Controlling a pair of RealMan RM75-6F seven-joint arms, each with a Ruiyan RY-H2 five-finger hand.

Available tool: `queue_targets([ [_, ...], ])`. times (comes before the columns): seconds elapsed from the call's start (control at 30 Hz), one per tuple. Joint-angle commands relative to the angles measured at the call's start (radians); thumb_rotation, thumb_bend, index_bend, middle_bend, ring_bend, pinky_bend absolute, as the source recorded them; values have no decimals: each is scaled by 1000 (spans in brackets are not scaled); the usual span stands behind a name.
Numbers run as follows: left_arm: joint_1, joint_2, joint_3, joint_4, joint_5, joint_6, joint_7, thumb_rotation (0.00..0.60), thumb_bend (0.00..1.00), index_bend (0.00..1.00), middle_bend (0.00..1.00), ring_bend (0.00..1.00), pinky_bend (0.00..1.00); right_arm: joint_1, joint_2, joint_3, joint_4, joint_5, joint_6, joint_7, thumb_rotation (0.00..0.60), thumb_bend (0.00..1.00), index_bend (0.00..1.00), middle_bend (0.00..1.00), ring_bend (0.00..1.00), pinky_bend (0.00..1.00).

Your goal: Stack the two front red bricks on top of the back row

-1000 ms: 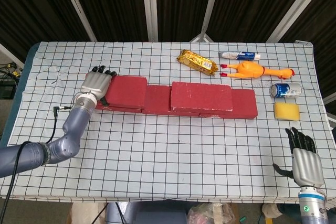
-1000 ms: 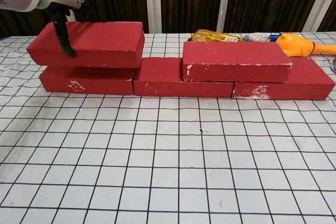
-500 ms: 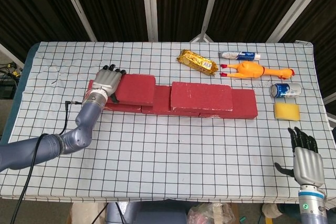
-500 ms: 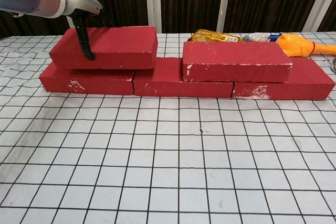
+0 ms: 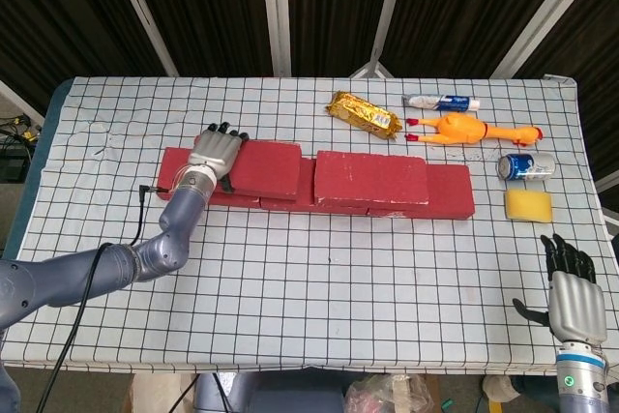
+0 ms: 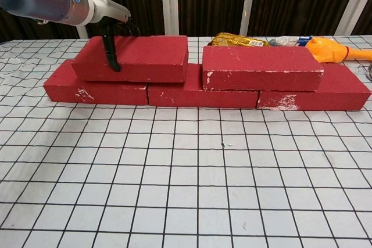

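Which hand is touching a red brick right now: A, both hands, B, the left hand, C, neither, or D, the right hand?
B: the left hand grips the upper left brick, while the right hand stays open near the table's front edge.

Over the last second the left hand (image 5: 218,154) has carried the upper left red brick (image 6: 139,57) rightward and down over the back row (image 6: 203,92). The brick first overhung the row's left end; now its right end lies near the upper right red brick (image 6: 261,67). The right hand (image 5: 571,287) has drifted slightly to the right.
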Motion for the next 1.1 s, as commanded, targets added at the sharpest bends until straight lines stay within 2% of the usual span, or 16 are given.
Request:
queue_targets([
  [0.03, -11, -6, 1, 1, -16, 5, 4, 600, 0, 285, 197, 38, 90, -1, 2, 0, 0, 0, 2, 1, 600, 190, 47, 0, 0, 0],
  [0.5, -58, -27, 10, 9, -100, 22, 43, 600, 0, 286, 196, 38, 87, -2, 5, 5, -2, 8, 1, 5, 600, 189, 47, 0, 0, 0],
  [1.1, -82, -77, 0, 53, -134, 28, 68, 600, 0, 286, 195, 38, 86, -5, 9, 6, -3, 10, 2, 13, 600, 190, 47, 0, 0, 0],
])
